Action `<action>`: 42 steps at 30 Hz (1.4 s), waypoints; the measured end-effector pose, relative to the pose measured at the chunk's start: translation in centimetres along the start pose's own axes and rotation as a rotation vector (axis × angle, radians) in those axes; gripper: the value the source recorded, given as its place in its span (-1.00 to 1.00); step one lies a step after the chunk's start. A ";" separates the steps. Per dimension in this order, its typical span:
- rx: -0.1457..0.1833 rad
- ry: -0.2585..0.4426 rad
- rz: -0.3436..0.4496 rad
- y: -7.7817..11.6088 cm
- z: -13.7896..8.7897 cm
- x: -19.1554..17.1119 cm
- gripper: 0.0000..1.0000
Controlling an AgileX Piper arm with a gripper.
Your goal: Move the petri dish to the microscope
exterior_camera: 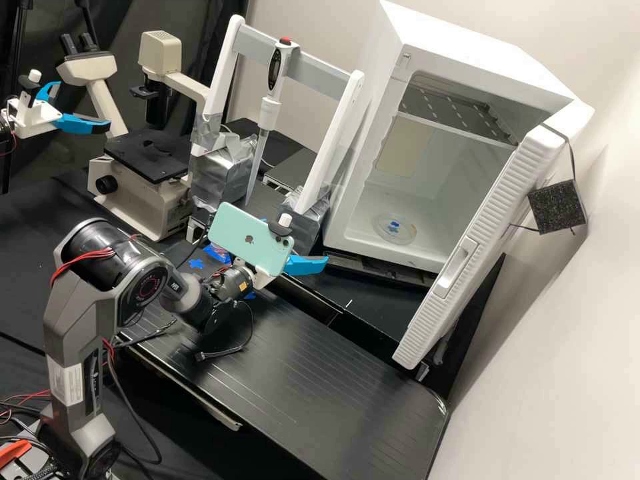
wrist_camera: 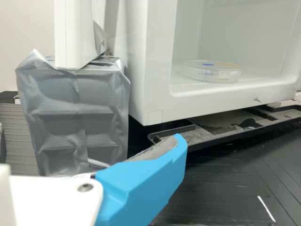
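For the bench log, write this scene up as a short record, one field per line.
dish: round, with blue marks, lying on the floor of the white box
box door: swung open
tool: open, empty, outside the box
microscope: past the white stand from the box
pipette: hanging upright in the stand
phone: mounted on the arm
task status: dish not yet at the microscope

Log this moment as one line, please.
Petri dish: inside white cabinet, on its floor | cabinet door: open | gripper: open, empty, outside cabinet | microscope: dish not yet delivered
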 end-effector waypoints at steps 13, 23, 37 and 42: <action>-0.014 0.019 0.021 0.8 1.5 -1.0 1.00; 0.060 0.026 0.204 6.3 6.3 -3.0 1.00; 0.056 0.020 0.297 12.2 8.8 4.0 1.00; 0.096 0.059 0.264 13.0 9.5 7.3 1.00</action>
